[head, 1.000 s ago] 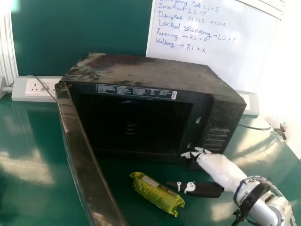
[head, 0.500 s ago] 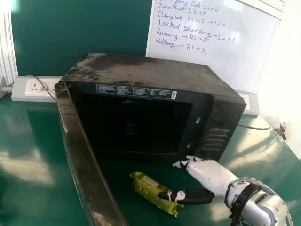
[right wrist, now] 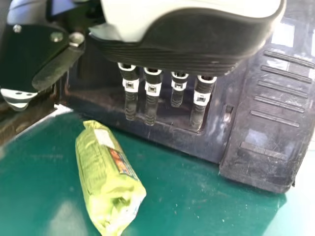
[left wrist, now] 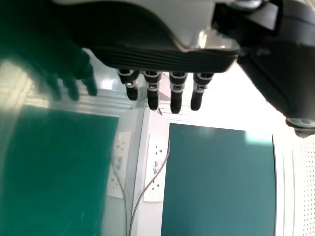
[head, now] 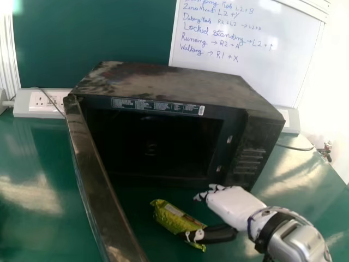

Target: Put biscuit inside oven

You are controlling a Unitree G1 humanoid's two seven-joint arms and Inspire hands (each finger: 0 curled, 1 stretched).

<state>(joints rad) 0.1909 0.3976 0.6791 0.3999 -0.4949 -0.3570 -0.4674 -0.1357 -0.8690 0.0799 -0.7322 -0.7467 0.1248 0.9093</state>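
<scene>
The biscuit (head: 170,217) lay on the table (head: 32,224) before the open oven (head: 174,87); the right hand (head: 234,204) was released, fingers straight, its thumb over the biscuit's near end in the head view; the left hand (left wrist: 176,101) was relaxed too, holding nothing; a sound grasp called for thumb and fingers low on opposite sides, then a gentle squeeze against crushing; the lift needed to clear sill and door (head: 98,180).
</scene>
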